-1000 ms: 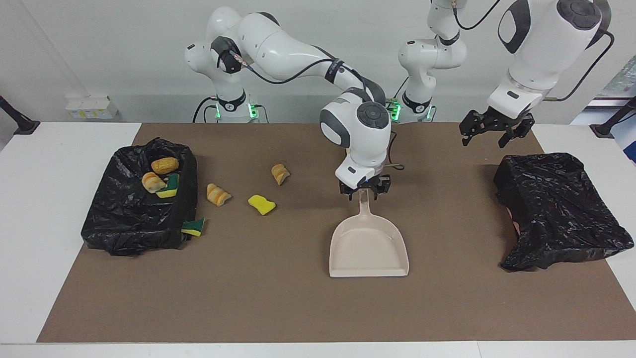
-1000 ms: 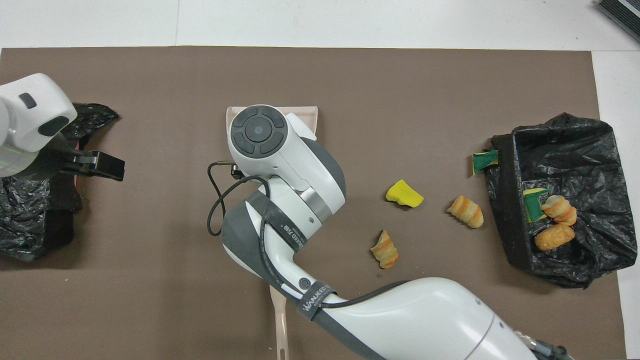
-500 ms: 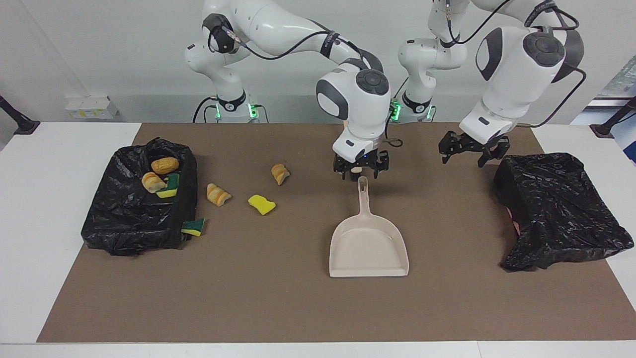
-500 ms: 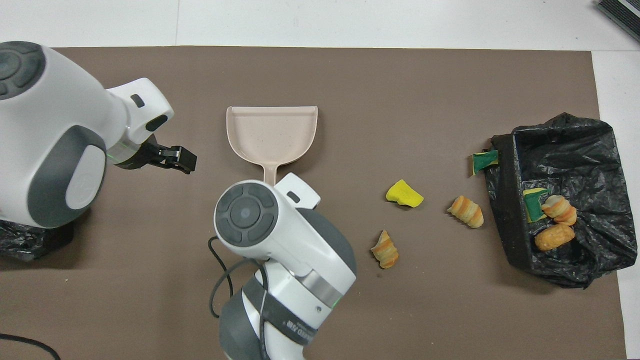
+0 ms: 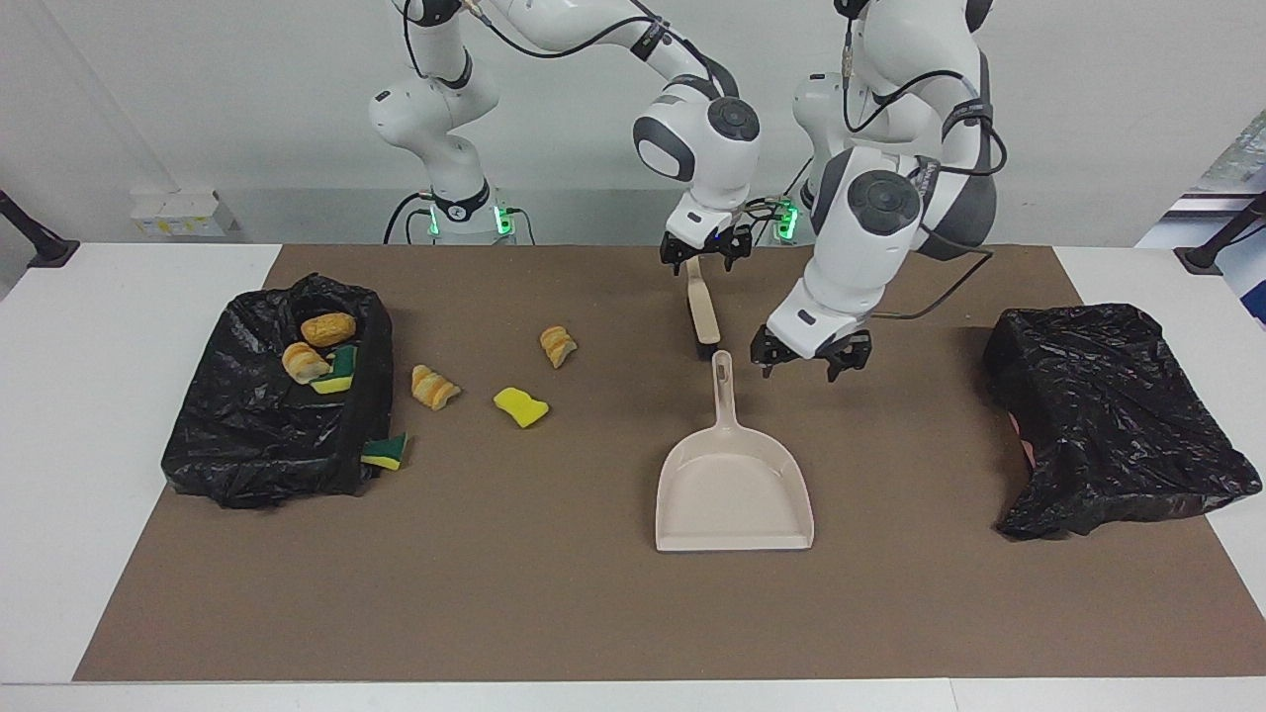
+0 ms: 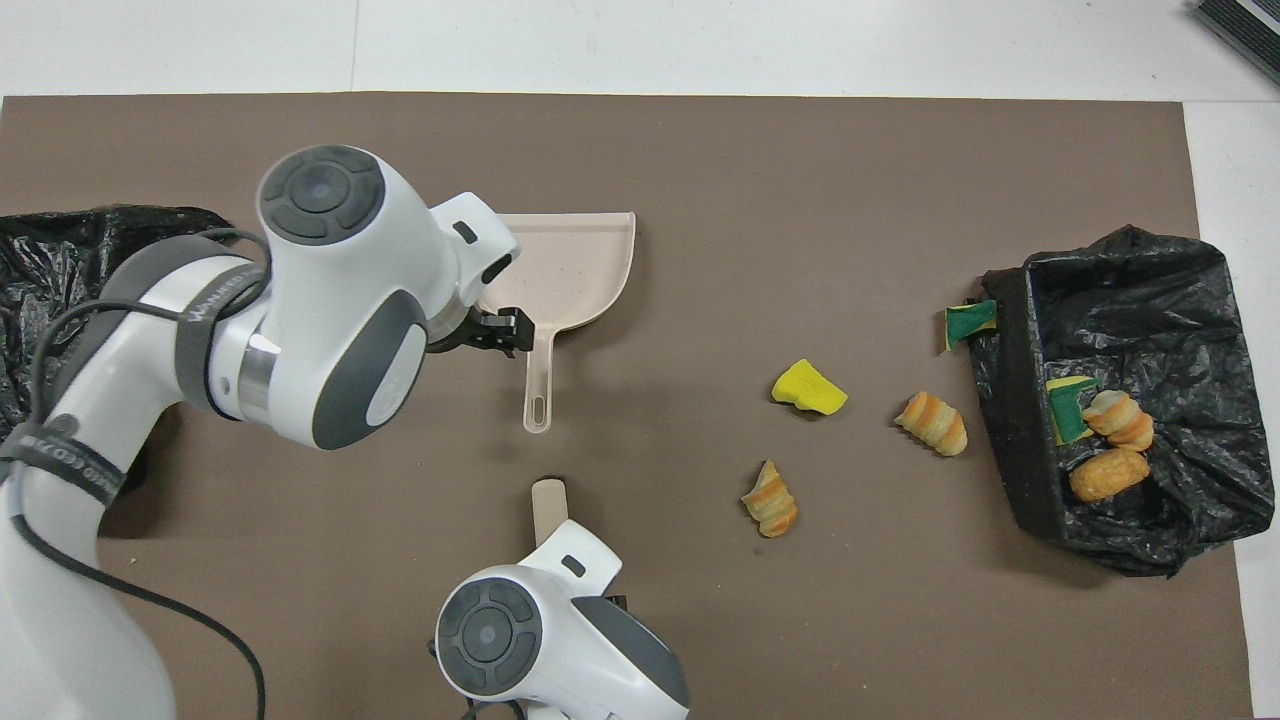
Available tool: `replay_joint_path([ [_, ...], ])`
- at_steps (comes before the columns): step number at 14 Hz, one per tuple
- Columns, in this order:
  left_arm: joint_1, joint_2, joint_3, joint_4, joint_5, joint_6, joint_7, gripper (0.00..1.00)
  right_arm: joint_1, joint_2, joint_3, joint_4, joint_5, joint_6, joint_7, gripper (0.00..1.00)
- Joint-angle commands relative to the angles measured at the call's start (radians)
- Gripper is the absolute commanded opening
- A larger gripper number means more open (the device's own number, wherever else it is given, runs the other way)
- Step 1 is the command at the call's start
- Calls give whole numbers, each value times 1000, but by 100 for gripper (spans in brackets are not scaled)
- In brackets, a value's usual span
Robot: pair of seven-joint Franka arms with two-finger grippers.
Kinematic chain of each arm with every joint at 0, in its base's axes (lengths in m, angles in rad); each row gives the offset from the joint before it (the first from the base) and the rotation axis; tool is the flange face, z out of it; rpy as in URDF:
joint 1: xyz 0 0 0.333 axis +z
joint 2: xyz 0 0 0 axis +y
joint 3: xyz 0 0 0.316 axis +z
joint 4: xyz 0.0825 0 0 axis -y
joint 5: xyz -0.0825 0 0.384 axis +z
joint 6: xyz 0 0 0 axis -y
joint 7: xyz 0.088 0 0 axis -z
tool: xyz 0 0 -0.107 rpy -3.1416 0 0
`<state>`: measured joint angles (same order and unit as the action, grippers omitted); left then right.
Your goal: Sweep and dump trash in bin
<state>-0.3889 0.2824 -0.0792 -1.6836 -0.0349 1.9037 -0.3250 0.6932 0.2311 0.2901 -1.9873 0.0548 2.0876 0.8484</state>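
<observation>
Left gripper (image 5: 810, 358) spread, empty, beside dustpan (image 5: 734, 489) handle mid-mat. Right gripper (image 5: 703, 251) over brush (image 5: 704, 312) near the mat's robot edge; fingers unclear. Trash (image 5: 520, 405) loose toward bin (image 5: 267, 415) at right arm's end; mat (image 5: 554, 613) bare along the edge away from the robots.
</observation>
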Motion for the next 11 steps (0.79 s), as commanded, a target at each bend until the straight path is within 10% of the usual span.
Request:
replay_joint_path([
  [1, -51, 34, 15, -13, -31, 46, -46, 100, 6, -78, 6, -99, 25, 51, 20, 100],
  [8, -99, 63, 15, -100, -73, 139, -83, 81, 49, -134, 9, -180, 163, 57, 11, 100],
  [11, -99, 63, 16, -102, -73, 147, -89, 22, 49, -139, 9, -203, 169, 106, 1, 95],
])
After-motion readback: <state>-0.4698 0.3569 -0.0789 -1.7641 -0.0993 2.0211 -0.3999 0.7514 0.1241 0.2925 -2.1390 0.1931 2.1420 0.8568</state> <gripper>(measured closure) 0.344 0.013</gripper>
